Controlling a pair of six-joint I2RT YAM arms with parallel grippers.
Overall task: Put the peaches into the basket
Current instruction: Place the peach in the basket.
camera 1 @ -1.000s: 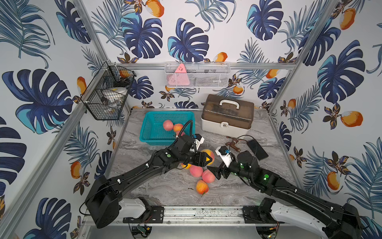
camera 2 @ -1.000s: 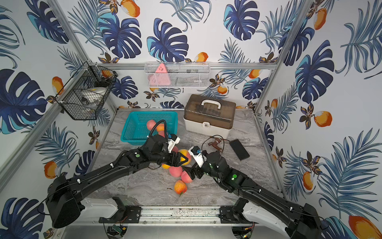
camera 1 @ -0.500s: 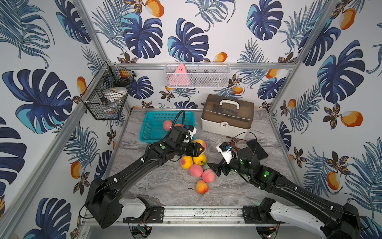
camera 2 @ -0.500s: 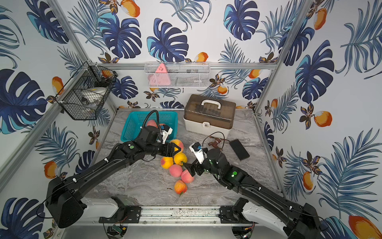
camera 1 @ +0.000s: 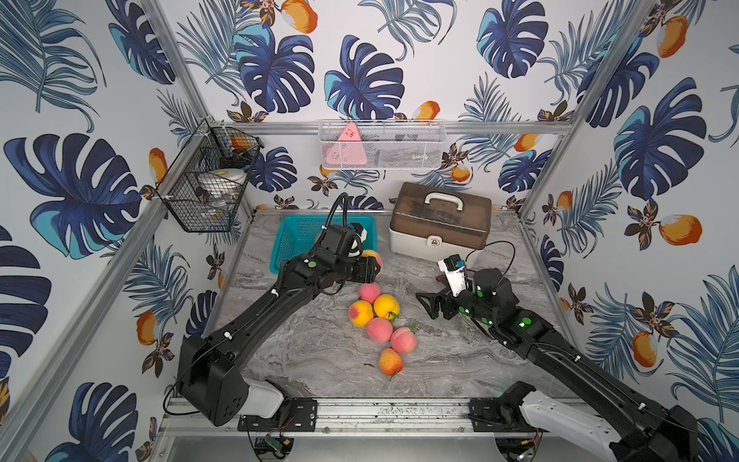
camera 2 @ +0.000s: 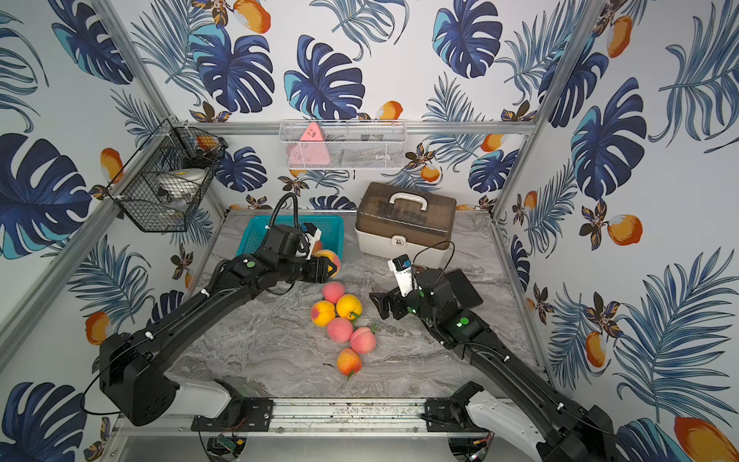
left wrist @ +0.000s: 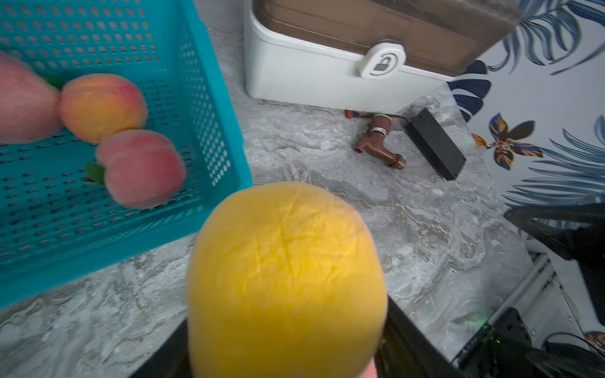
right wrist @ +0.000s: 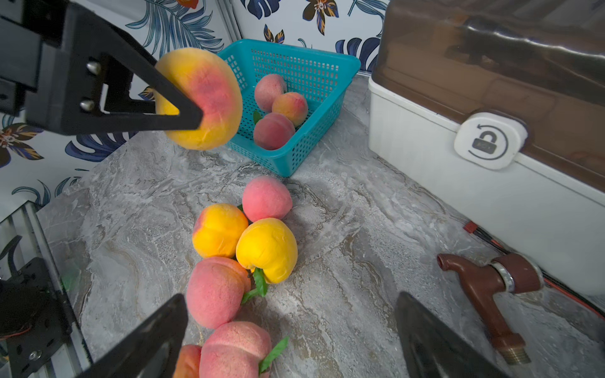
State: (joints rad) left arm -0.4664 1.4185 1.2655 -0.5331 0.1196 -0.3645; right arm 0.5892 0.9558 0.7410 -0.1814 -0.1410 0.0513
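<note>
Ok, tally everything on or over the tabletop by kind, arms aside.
peaches: 10 (6 loose, 3 in the teal basket, plus the held peach in the left gripper's jaws)
teal basket: 1
lidded storage box: 1
brown tap: 1
black flat box: 1
Total: 14

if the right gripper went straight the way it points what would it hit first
Most likely the all-yellow peach, the loose fruit nearest it. The open right gripper points that way, though its height above the table is hard to judge.
</note>
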